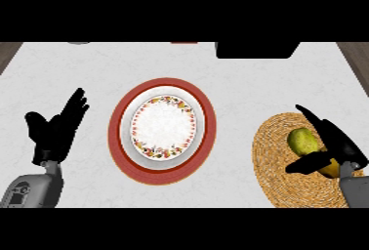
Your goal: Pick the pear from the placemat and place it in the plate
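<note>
A green-yellow pear lies on the round woven placemat at the right. My right hand is against it: the fingers run along its right side and the thumb crosses its near end, hiding part of the fruit. In the middle of the counter stands the plate, white with a floral ring and a broad red rim, and nothing lies on it. At the left my left hand rests open, fingers up, well apart from the plate.
A black object stands at the back edge, right of centre. Two small things barely show at the far edge. White counter lies between plate and placemat.
</note>
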Robot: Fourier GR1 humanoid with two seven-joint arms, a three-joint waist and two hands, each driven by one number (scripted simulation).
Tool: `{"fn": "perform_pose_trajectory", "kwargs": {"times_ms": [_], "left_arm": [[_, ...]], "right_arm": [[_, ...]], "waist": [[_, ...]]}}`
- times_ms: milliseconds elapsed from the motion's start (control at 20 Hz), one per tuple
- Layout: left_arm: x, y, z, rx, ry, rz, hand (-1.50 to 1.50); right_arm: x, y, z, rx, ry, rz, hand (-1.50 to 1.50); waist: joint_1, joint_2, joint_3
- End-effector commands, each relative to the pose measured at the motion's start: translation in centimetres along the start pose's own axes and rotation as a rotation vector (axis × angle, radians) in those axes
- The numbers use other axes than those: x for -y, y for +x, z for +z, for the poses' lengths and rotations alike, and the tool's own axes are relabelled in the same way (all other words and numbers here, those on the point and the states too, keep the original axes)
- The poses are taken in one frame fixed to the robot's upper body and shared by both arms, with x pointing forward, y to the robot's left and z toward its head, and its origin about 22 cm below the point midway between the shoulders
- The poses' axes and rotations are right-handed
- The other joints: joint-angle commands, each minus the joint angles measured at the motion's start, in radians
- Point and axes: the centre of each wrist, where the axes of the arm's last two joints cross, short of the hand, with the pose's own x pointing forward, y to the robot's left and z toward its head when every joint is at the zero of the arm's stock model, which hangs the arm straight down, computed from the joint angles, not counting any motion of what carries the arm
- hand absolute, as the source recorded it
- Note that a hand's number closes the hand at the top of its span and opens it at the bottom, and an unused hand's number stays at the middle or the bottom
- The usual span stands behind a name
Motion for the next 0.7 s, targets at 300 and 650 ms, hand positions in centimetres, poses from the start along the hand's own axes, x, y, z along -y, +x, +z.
{"fn": "perform_pose_trajectory", "kwargs": {"times_ms": [300,650], "left_arm": [[0.3,-0.1,0.1,-0.018,-0.007,0.018,0.0],[-0.4,1.7,1.0,0.005,-0.013,-0.01,0.0]], "right_arm": [[0.0,0.1,-0.2,0.096,0.14,0.089,1.5],[-3.2,1.7,-1.6,0.114,0.066,0.03,1.5]], "waist": [[-0.001,-0.001,0.0],[0.002,-0.001,0.0]]}}
